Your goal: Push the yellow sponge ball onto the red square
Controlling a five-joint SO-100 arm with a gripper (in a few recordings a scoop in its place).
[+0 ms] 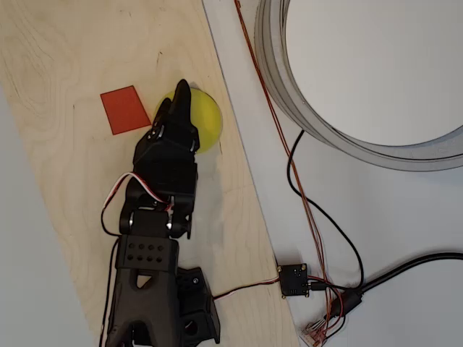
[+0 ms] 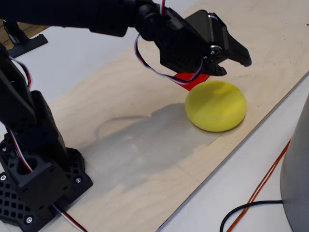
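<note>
Black arm stretched low across the plywood board (image 2: 145, 145), its gripper (image 2: 236, 57) with fingers partly open, holding nothing, poised over the yellow sponge ball (image 2: 216, 106), which lies just right of the red square (image 1: 125, 109) in the overhead view

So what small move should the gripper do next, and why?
Probably lower the gripper on the ball's right side in the overhead view, then sweep left: the yellow sponge ball lies just right of the red square, not on it, and the gripper hangs above it.
</note>
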